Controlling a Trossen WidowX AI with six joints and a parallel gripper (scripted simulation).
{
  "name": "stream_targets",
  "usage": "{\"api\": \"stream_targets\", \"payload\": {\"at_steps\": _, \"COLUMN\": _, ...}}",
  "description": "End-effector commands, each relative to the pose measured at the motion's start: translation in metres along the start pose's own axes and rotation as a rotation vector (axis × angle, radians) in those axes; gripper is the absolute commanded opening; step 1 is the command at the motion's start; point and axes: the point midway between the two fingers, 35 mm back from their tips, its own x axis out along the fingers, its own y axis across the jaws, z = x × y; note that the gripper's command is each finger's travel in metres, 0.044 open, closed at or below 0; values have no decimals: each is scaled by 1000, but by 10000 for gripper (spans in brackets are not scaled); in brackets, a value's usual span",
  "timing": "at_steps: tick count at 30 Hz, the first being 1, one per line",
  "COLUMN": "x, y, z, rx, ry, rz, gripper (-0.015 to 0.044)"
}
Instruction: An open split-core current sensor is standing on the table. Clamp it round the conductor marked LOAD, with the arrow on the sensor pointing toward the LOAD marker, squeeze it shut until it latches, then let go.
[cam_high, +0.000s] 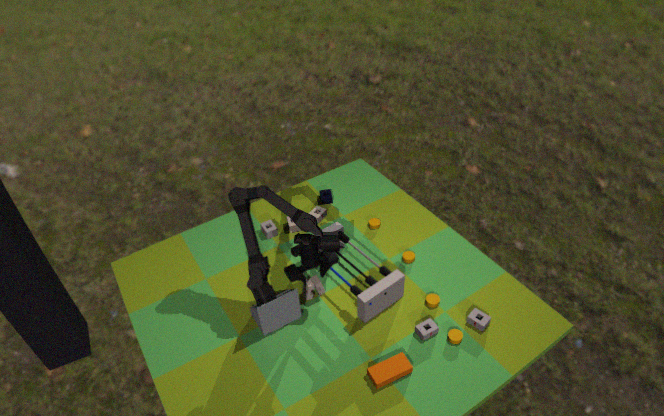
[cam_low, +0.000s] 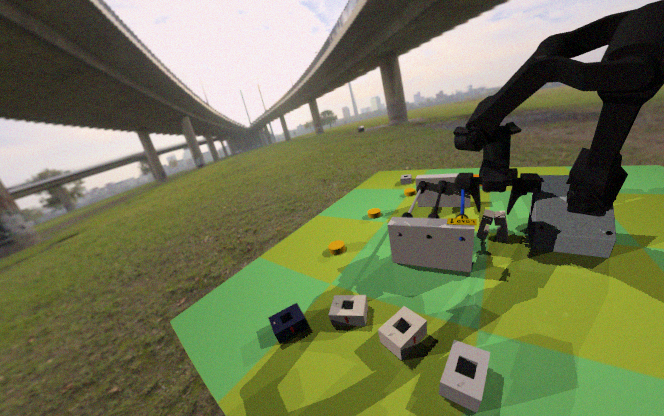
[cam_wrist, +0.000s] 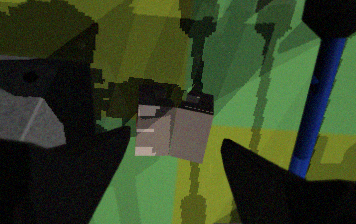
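The open sensor stands on the table as two pale halves spread in a V, between the robot's base and the conductor rack. My gripper is open and empty, pointing down just above the sensor, with one fingertip to each side of it in the wrist view. The blue conductor runs beside the gripper, nearest the sensor. The yellow LOAD marker sits on the rack at this conductor's end. The arrow on the sensor cannot be made out.
Two rack end blocks hold the blue conductor and two others beside it. The grey robot base is close to the sensor. Several closed blocks with square holes, yellow discs and an orange block stand around.
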Motion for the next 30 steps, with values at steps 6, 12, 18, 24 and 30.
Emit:
{"api": "stream_targets", "payload": {"at_steps": 6, "x": 6, "y": 1, "z": 1, "rx": 0, "ry": -2, "rz": 1, "gripper": 307}}
{"api": "stream_targets", "payload": {"at_steps": 12, "x": 6, "y": 1, "z": 1, "rx": 0, "ry": -2, "rz": 1, "gripper": 267}}
{"api": "stream_targets", "payload": {"at_steps": 18, "x": 6, "y": 1, "z": 1, "rx": 0, "ry": -2, "rz": 1, "gripper": 227}}
{"api": "stream_targets", "payload": {"at_steps": 24, "x": 3, "y": 0, "z": 0, "rx": 0, "ry": -1, "rz": 1, "gripper": 148}}
{"api": "stream_targets", "payload": {"at_steps": 30, "x": -21, "y": -4, "z": -2, "rx": 4, "ry": 5, "rz": 0, "gripper": 0}}
